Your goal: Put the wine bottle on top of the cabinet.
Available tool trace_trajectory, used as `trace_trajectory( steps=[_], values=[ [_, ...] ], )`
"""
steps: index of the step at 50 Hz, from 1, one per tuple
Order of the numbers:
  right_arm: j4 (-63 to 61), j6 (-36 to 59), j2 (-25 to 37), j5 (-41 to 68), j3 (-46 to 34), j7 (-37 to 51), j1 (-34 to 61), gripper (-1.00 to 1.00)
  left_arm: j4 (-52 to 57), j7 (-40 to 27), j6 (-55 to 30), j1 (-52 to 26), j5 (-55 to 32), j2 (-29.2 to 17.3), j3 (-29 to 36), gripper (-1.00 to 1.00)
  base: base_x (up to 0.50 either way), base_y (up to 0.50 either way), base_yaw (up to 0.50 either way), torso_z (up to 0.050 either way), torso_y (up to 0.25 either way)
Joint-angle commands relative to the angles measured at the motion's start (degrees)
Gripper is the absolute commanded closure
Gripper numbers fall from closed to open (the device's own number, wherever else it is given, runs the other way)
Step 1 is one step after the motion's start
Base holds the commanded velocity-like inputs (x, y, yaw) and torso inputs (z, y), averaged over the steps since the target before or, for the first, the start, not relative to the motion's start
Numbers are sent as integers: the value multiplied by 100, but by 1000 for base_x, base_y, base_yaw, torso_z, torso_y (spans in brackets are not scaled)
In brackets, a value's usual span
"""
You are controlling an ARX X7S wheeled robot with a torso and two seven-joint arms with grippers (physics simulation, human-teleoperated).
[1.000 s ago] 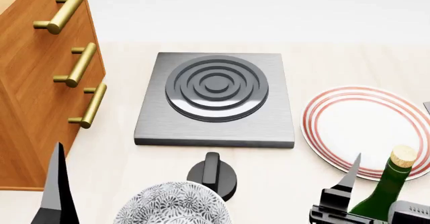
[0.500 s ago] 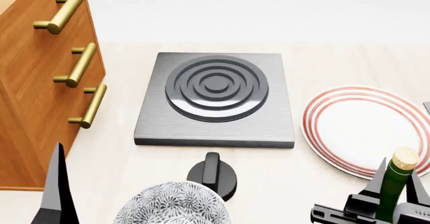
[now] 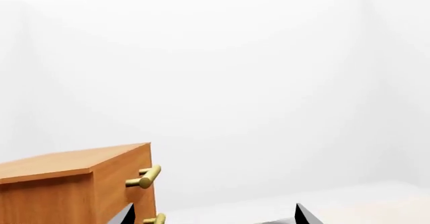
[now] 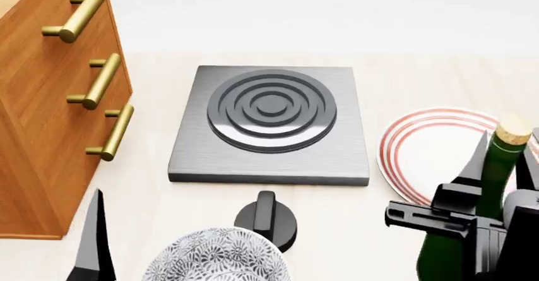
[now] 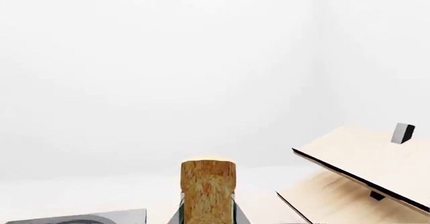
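The tall dark-green glass wine bottle (image 4: 497,173) with its tan cork is held upright above the far right of the pale worktop (image 4: 151,199), well to the right of the square grey hob plate (image 4: 269,124) with raised concentric rings, which serves as the landmark here.

Left of the hob stands the large orange-brown wooden cabinet (image 4: 42,104) with brass-coloured bar handles; its flat top (image 3: 60,162) shows in the left wrist view. In front of the hob and to its left, one black finger of the left end effector (image 4: 91,243) rises from the lower edge of the head view; its two finger tips stand apart in the wrist view. Just in front of the hob sits a round black knob (image 4: 266,219), and nearer still a grey patterned bowl (image 4: 217,256). Right of the hob lies a white plate with red rings (image 4: 421,148). The right end effector (image 4: 498,189) is clamped on the bottle's neck, black fingers on either side, the cork (image 5: 208,189) rising between them.
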Motion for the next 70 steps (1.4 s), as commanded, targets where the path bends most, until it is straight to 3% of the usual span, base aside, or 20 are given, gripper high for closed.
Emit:
trace_trajectory(
  steps=[1,24,43,51,70],
  values=[
    [-432,1010,126,149,-392,7,1398,100,-171,56,48,-18,33,-50,270,-100,0,0,0,0,0],
    [49,1113,-337,334,-1233,-325,2464,100,-456,176,182,-10,16,-135,633,-100,0,0,0,0,0],
    [-53,1119,-581,938,-1074,-492,2446,100,-236,330,-141,-192,-482,44,735,-100,0,0,0,0,1],
    [-318,1256,-630,1074,-1154,-425,2523,100,-279,530,-1086,-820,-642,175,1118,-100,0,0,0,0,1],
    [-100,1057,-805,955,-1462,-440,2571,100,-1489,1024,-1644,-2233,-1266,733,1027,-100,0,0,0,0,1]
  ],
)
